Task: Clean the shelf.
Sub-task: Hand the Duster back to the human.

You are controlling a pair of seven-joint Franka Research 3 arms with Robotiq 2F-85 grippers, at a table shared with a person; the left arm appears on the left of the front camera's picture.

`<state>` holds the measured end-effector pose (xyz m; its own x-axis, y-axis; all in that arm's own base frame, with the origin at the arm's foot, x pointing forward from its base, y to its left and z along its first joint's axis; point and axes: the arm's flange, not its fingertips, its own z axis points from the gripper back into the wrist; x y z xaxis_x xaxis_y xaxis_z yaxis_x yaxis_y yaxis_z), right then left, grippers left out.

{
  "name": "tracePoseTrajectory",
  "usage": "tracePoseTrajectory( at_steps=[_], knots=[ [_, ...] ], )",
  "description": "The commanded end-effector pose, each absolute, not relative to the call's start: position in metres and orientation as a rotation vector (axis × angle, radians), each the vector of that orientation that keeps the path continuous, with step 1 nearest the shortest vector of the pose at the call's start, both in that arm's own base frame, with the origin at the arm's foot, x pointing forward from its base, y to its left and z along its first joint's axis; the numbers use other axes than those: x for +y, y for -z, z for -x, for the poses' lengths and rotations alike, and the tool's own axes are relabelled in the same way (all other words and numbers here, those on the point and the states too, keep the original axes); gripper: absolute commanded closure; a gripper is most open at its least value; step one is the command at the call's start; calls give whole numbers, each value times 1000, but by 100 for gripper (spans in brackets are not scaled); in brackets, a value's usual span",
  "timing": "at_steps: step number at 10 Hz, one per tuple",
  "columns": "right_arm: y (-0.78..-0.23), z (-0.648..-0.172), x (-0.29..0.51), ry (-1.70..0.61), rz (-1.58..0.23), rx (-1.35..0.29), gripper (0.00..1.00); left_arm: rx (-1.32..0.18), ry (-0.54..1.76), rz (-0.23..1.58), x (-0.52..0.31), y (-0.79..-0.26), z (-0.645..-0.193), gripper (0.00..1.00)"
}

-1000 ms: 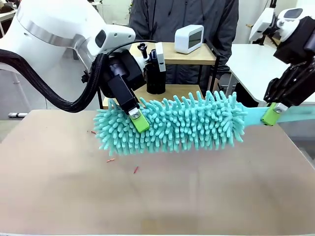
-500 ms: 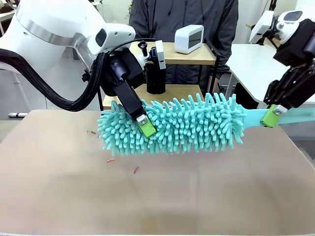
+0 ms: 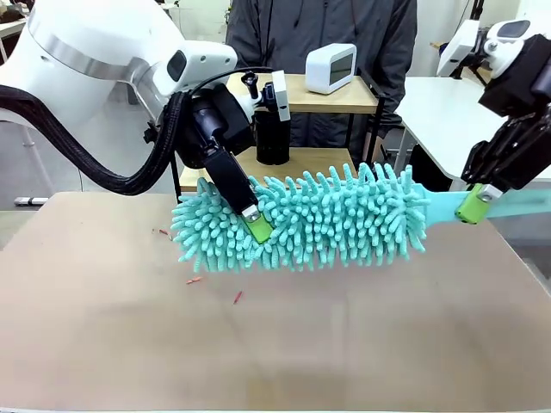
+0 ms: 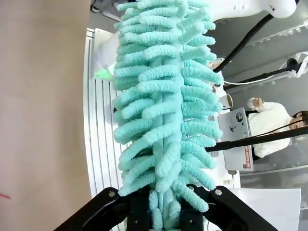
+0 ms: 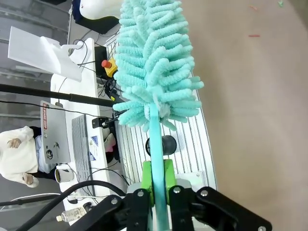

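Note:
A teal microfibre duster (image 3: 318,219) hangs level above the tan table (image 3: 275,344), held at both ends. My left gripper (image 3: 256,226) is shut on the fluffy head near its left end; in the left wrist view the fingers (image 4: 139,211) clamp the duster's noodles (image 4: 163,96). My right gripper (image 3: 473,205) is shut on the flat teal handle (image 3: 443,205); its green pads (image 5: 167,179) pinch that handle (image 5: 155,139) below the duster head (image 5: 156,57). The shelf (image 3: 344,96) stands behind the duster at the table's far edge, its lower board (image 3: 318,159) partly hidden.
A white box-like device (image 3: 331,67) sits on the shelf's top board and a black bottle-like object (image 3: 271,125) on the lower one. A person in a dark jacket (image 3: 379,34) stands behind the shelf. Small red scraps (image 3: 238,297) lie on the table.
My left gripper has slid a little right and down along the duster head, and the head's left end has shifted slightly. The right gripper has barely moved.

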<state>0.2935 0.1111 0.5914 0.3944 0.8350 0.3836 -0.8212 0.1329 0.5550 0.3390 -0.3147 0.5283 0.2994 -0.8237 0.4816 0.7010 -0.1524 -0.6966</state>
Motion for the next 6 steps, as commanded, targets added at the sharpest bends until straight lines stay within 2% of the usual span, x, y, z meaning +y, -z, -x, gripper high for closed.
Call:
tracePoseTrajectory(
  at_steps=[1,2,3,4,5,6],
  knots=[
    [-590,-290,111,-1169,-818,-22,30,124,1370,1064,-311,-527,-335,100],
    [-590,-289,110,-1166,-808,-25,30,123,1372,1066,-311,-528,-335,100],
    [-590,-288,105,-1157,-807,-37,0,120,1377,1065,-311,-529,-335,100],
    [-589,-288,98,-1136,-823,-55,25,116,1382,1061,-311,-531,-335,100],
    [-588,-289,86,-1096,-858,-97,0,99,1388,1055,-307,-534,-333,100],
    [-590,-289,65,-997,-920,-199,0,91,1402,1072,-296,-540,-330,100]
  ],
)
